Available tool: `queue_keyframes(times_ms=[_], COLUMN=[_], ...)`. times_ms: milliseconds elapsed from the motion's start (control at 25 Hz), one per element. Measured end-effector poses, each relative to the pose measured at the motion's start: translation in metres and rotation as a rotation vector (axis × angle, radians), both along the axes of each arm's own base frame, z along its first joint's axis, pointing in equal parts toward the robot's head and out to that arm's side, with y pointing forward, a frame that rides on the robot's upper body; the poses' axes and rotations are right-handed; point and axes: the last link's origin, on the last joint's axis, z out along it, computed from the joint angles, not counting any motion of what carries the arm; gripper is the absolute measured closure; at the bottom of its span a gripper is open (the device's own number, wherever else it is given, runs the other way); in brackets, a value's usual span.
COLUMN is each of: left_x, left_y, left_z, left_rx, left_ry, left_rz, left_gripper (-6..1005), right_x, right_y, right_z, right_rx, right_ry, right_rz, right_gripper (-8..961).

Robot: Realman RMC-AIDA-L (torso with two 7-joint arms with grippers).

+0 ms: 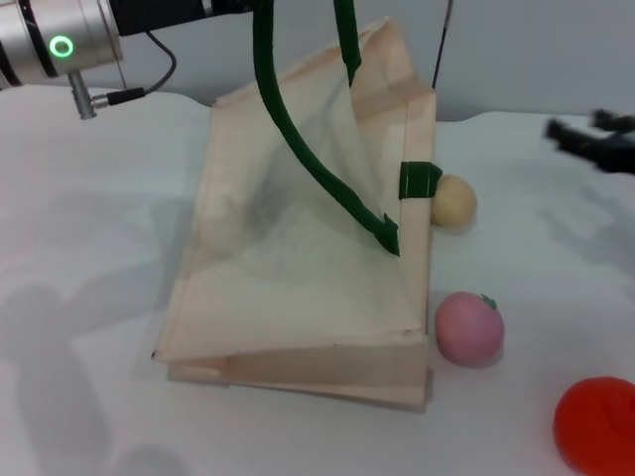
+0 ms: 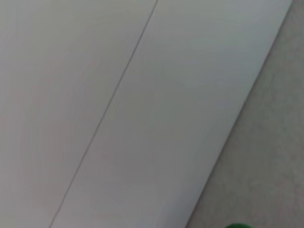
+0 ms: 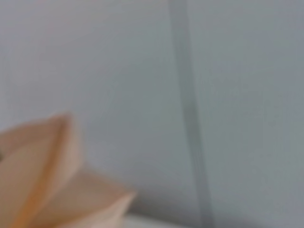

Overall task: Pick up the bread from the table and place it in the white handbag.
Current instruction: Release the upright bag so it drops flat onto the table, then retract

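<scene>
Black and smeared, the right claw (image 1: pixel 593 139) is hovering above the surface (image 1: pixel 79 248) at the far right edge of the head view. It is spread wide open. It is sitting well apart from the white handbag (image 1: pixel 298 297), with bare surface lying between them.

The left arm (image 1: pixel 60 45) is reaching in across the top left corner, a green ring light glowing on its silver end. Its claw is lying outside every view.

The handbag is a large cream cloth tote. It is resting on the surface at the centre, with its upper panel being pulled up and back so the mouth is gaping toward the right. Dark green strap handles (image 1: pixel 298 139) are rising from it and running out past the top edge. The right wrist view is catching a cream fold of the bag (image 3: pixel 42 180) against a grey wall.

The bread is showing in the head view, and the bag's interior is not showing what it is holding.

A small round beige bun (image 1: pixel 453 201) is sitting just beside the bag's right edge. A pink ball (image 1: pixel 468 327) is lying near the bag's front right corner. A red round object (image 1: pixel 597 424) is sitting at the bottom right, partly cut off. Wide bare surface is lying open on the bag's left.
</scene>
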Motion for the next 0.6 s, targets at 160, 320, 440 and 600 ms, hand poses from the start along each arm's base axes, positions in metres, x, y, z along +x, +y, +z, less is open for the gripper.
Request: queue_keyframes(times_ms=[160,320,440,600], left_x=[-0.005,-0.011,-0.013,-0.013], left_y=[0.001,0.003,0.004,0.004], left_z=[-0.004,-0.007,-0.009,-0.013], left_rx=[0.000,-0.005,-0.002,-0.021], left_ry=[0.019,0.057,0.074,0.101], left_rz=[0.030,0.054,0.069,0.070], left_gripper=[871,869,867,789], right_x=[0.016,0.019,0.019,0.020], right_y=[-0.008,-0.010,-0.011,-0.011], right_z=[0.013,0.016,0.015,0.014], right_rx=[0.097,0.118,0.119,0.120], right_ry=[0.060,0.075,0.076,0.071], right_rz=[-0.047,-0.058,-0.061,-0.063], right_gripper=[71,65,63,64])
